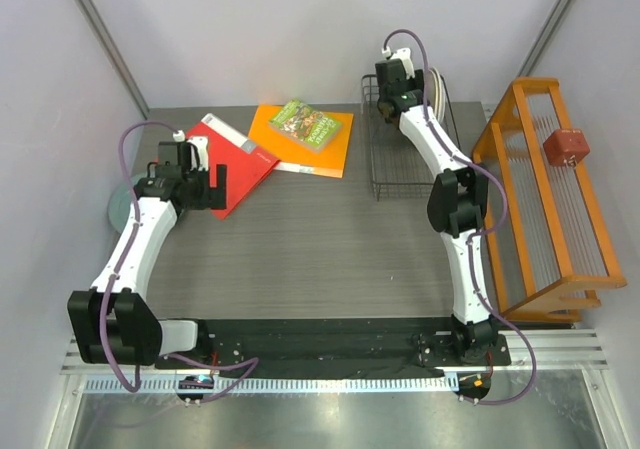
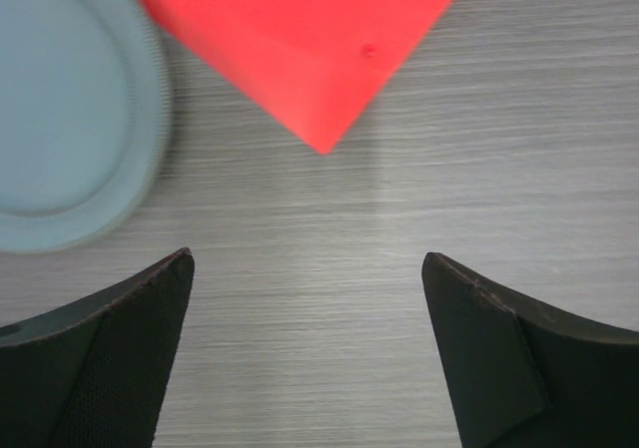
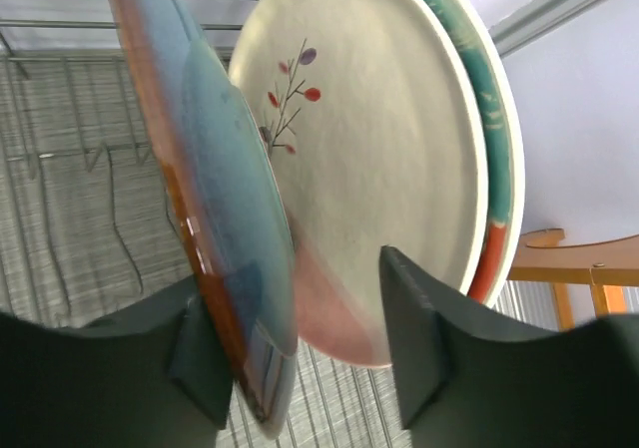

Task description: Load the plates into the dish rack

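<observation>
Three plates [image 1: 437,89] stand on edge in the black wire rack [image 1: 395,169], upper right of the overhead view, the right gripper [image 3: 298,298] parted astride the nearest, teal plate [image 3: 215,169]; a grey-green plate [image 2: 60,109] lies flat at far left, near the spread-wide left gripper [image 2: 308,258].

**SITE TYPE: ROBOT MANIPULATION LAB CELL**

The setting is a laboratory test cell, not a domestic kitchen. Indicators:

- Two white arms, left arm [image 1: 135,249] and right arm [image 1: 455,209], are bolted to a black base plate [image 1: 330,341] on an aluminium rail [image 1: 560,349] at the near edge of a grey wood-grain table [image 1: 300,249].
- Plain white panels [image 1: 300,29] enclose the table, with a metal strut [image 1: 100,29] at the corner.
- A purple cable [image 1: 123,159] runs exposed along the arm.
- Household items present: dish rack [image 1: 378,159], plates [image 3: 379,169], orange wooden rack [image 1: 535,85], books [image 1: 330,149].
</observation>
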